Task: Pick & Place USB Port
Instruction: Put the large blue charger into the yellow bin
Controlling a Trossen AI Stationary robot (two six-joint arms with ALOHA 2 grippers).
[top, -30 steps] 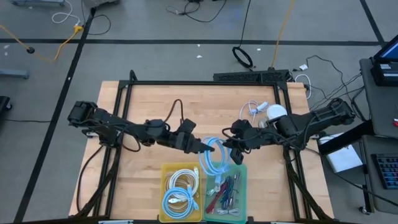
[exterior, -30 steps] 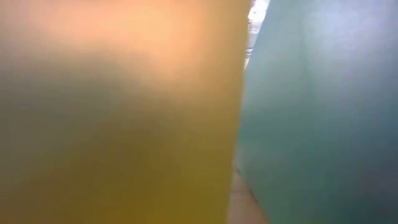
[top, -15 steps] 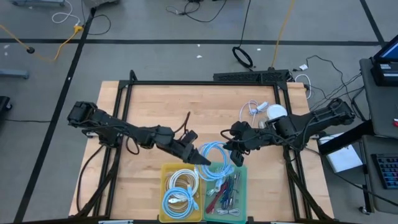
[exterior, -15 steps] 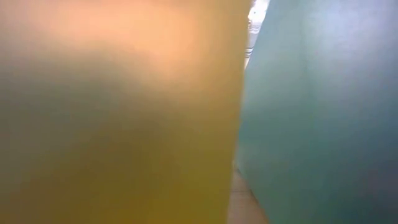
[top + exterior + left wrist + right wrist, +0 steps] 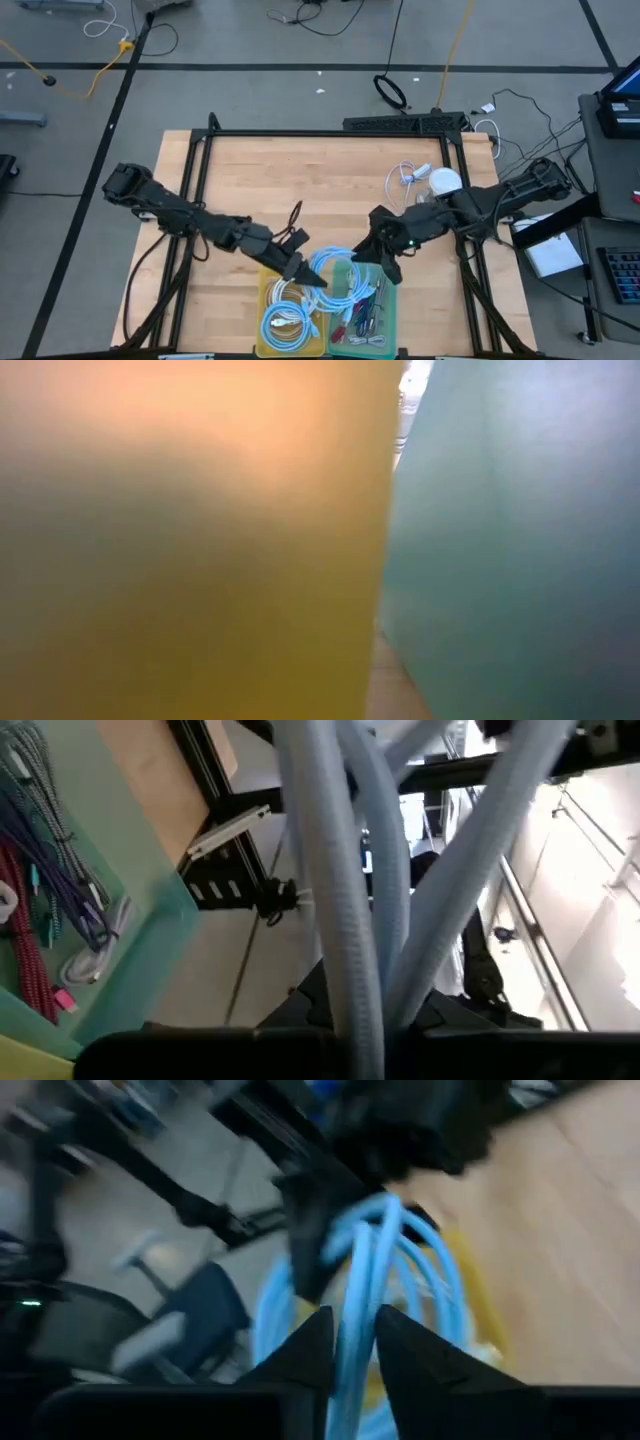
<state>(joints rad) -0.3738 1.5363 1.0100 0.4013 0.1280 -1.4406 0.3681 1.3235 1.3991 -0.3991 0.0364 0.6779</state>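
A: Where's the cable? 
B: Light blue coiled USB cable point(image 5: 338, 275) hangs above the 2 bins at the table's point(image 5: 250, 180) front edge, straddling the yellow bin point(image 5: 262, 300) and the teal bin point(image 5: 392, 310).

A: Grippers? 
B: Left gripper point(image 5: 306, 277) is over the yellow bin, clenched on the cable's left side; the left wrist view shows strands pinched between its fingers. Right gripper point(image 5: 382, 262) sits over the teal bin's far corner, letting go of the same coil; the right wrist view shows blue loops between its fingers point(image 5: 305, 1350).

A: Bin contents? 
B: Yellow holds 2 pale coiled cables point(image 5: 288, 310). Teal holds red and dark cables point(image 5: 362, 312).

A: Low view? 
B: Blocked by both bin walls.
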